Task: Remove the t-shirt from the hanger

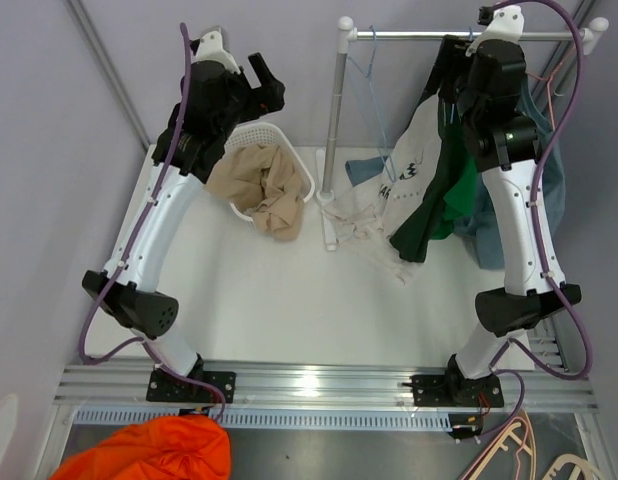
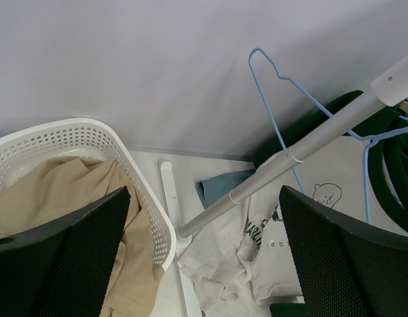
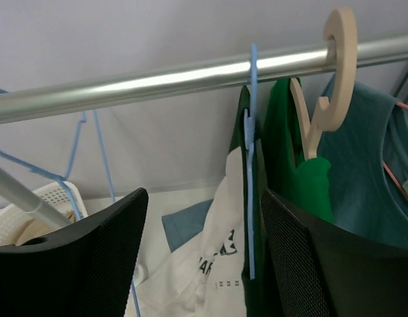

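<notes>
grey wall (image 3: 158,33) behind; right claw (image 3: 204,198) gapes wide, blue hanger (image 3: 252,132) and shirt (image 3: 210,264) just ahead, left claw (image 2: 204,191) wide too.

The white t-shirt (image 1: 414,150) carries dark printed lettering beside a small line drawing; the letters are too small and creased to read.

The white surface (image 1: 249,300) carried a white basket (image 1: 259,133) at eleven o'clock, the rack's foot (image 1: 329,235) at twelve, and the white t-shirt (image 1: 404,175) pooling at one.
</notes>
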Controlling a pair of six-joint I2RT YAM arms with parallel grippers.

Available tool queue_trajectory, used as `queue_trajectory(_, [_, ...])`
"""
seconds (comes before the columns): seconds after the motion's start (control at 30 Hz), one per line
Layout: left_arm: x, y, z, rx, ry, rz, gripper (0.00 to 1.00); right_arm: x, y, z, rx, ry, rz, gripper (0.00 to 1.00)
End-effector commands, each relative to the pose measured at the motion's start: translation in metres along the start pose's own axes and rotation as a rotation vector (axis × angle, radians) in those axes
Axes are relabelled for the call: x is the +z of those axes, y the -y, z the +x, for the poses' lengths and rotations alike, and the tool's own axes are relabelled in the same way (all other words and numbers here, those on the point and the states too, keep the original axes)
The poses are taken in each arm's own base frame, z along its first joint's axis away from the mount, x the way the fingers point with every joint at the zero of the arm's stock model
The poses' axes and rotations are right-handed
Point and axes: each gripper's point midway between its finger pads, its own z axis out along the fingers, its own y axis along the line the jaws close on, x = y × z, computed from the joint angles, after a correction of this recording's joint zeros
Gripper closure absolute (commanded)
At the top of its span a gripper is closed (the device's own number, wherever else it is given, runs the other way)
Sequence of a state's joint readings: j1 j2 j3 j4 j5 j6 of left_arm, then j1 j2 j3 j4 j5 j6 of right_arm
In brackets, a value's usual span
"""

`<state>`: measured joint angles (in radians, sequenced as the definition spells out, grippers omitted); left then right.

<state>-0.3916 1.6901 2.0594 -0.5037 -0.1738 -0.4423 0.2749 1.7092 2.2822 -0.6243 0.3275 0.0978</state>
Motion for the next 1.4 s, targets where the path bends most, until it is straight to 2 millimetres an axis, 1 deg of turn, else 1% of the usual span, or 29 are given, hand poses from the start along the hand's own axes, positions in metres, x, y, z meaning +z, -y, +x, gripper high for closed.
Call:
queue_trajectory(0.0, [-0.013, 0.011, -0.006, 0.044, 0.009, 0.057, 0.01, 0.003, 0.014, -0.005, 0.009, 0.003, 0.038, 0.27])
queue_trajectory(0.03, [-0.015, 0.015, -0.005, 0.046, 0.006, 0.071, 0.0, 0.008, 0.014, -0.001, 0.01, -0.006, 0.028, 0.27])
queue_trajectory(0.07, [-0.019, 0.016, -0.006, 0.044, 0.012, 0.071, 0.0, 0.011, 0.019, 0.0, 0.012, -0.01, 0.033, 0.27])
queue_trajectory(0.1, [-0.021, 0.019, 0.001, 0.045, -0.001, 0.073, 0.01, 0.012, 0.018, 0.002, 0.015, -0.014, 0.023, 0.27])
queue_trajectory(0.17, [-0.026, 0.026, 0.002, 0.04, 0.013, 0.088, 0.0, 0.019, 0.019, 0.006, 0.011, -0.022, 0.014, 0.28])
queue_trajectory(0.2, [-0.028, 0.029, 0.014, 0.045, -0.004, 0.092, 0.01, 0.021, 0.019, 0.007, 0.007, -0.023, 0.012, 0.28])
queue_trajectory(0.23, [-0.03, 0.034, 0.012, 0.043, 0.013, 0.109, 0.0, 0.025, 0.019, 0.009, 0.003, -0.026, 0.011, 0.29])
queue_trajectory(0.27, [-0.034, 0.041, 0.018, 0.048, 0.008, 0.127, 0.01, 0.028, 0.021, 0.01, 0.002, -0.029, 0.013, 0.3])
queue_trajectory(0.33, [-0.034, 0.045, 0.024, 0.062, 0.01, 0.132, 0.01, 0.032, 0.024, 0.012, -0.002, -0.033, 0.018, 0.3])
queue_trajectory(0.37, [-0.034, 0.048, 0.024, 0.065, 0.013, 0.137, 0.0, 0.037, 0.026, 0.016, -0.006, -0.04, 0.027, 0.3])
queue_trajectory(0.4, [-0.034, 0.052, 0.026, 0.066, 0.007, 0.148, 0.01, 0.039, 0.027, 0.016, -0.004, -0.036, 0.029, 0.31])
queue_trajectory(0.43, [-0.035, 0.054, 0.025, 0.065, 0.01, 0.154, 0.0, 0.041, 0.029, 0.018, -0.003, -0.038, 0.031, 0.32])
queue_trajectory(0.47, [-0.033, 0.053, 0.027, 0.068, 0.005, 0.153, 0.01, 0.045, 0.029, 0.02, -0.001, -0.041, 0.026, 0.34])
queue_trajectory(0.63, [-0.034, 0.055, 0.025, 0.068, 0.013, 0.164, 0.0, 0.058, 0.033, 0.026, -0.003, -0.038, 0.037, 0.37])
queue_trajectory(0.73, [-0.035, 0.057, 0.024, 0.071, 0.021, 0.17, 0.01, 0.065, 0.035, 0.029, -0.004, -0.032, 0.047, 0.55])
queue_trajectory(0.77, [-0.037, 0.057, 0.024, 0.072, 0.021, 0.174, 0.0, 0.066, 0.034, 0.03, -0.006, -0.032, 0.047, 0.58])
queue_trajectory(0.83, [-0.039, 0.058, 0.023, 0.076, 0.031, 0.183, 0.01, 0.068, 0.035, 0.027, -0.007, -0.016, 0.051, 0.57])
queue_trajectory(0.93, [-0.04, 0.061, 0.024, 0.083, 0.033, 0.203, 0.0, 0.071, 0.039, 0.027, -0.014, -0.005, 0.073, 0.71])
queue_trajectory(1.1, [-0.043, 0.06, 0.022, 0.091, 0.04, 0.207, 0.01, 0.078, 0.038, 0.031, -0.026, 0.001, 0.072, 0.71])
queue_trajectory(1.2, [-0.047, 0.058, 0.022, 0.096, 0.044, 0.207, 0.01, 0.082, 0.039, 0.032, -0.03, 0.01, 0.077, 0.77])
queue_trajectory(1.3, [-0.052, 0.057, 0.019, 0.103, 0.06, 0.209, 0.01, 0.088, 0.038, 0.037, -0.04, 0.008, 0.076, 0.76])
queue_trajectory(1.33, [-0.052, 0.055, 0.022, 0.109, 0.056, 0.204, 0.0, 0.09, 0.038, 0.038, -0.041, 0.008, 0.074, 0.77])
queue_trajectory(1.37, [-0.053, 0.054, 0.022, 0.111, 0.057, 0.203, 0.0, 0.092, 0.038, 0.041, -0.041, 0.002, 0.075, 0.82])
